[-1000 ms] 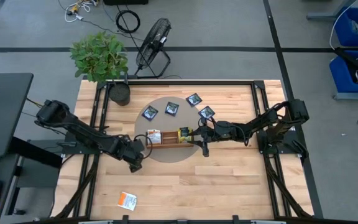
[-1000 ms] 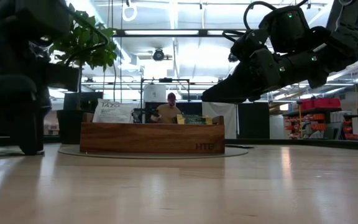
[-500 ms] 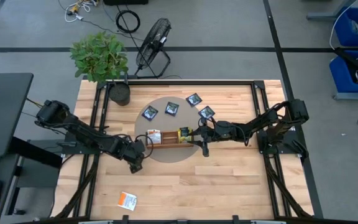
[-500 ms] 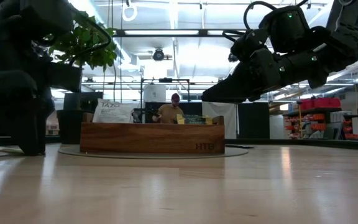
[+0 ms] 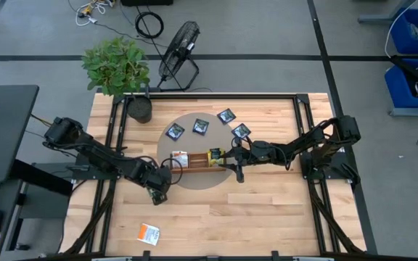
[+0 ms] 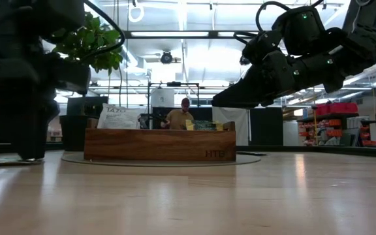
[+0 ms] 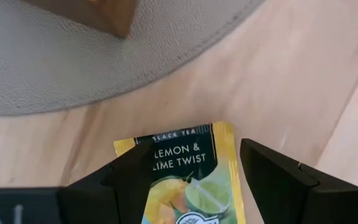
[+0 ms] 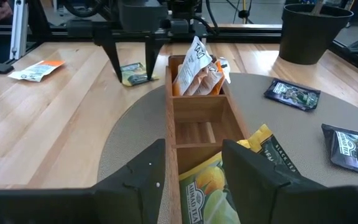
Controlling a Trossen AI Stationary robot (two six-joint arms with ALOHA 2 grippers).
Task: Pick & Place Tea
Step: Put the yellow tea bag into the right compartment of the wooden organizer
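- High view: the left gripper hangs over the bare wood just off the edge of the grey round mat, near the left end of the wooden tray. The right gripper waits at the tray's other end. An orange-and-white sachet lies well apart, near the table's front edge; four dark sachets lie on or at the edge of the mat beyond the tray.
- Low view: the left arm stands at the tray's end, its fingertips down near the wood.
- Left wrist view: a yellow-green sachet lies flat on the wood between the two spread fingers, which have not closed on it. Its long axis runs straight ahead from the gripper, toward the mat's edge.
- Right wrist view: the right gripper straddles the tray, half spread and empty. The left gripper shows beyond the tray, the sachet at its tips.
- Judgement: the left arm is far nearer, so closing on this sachet falls to it.
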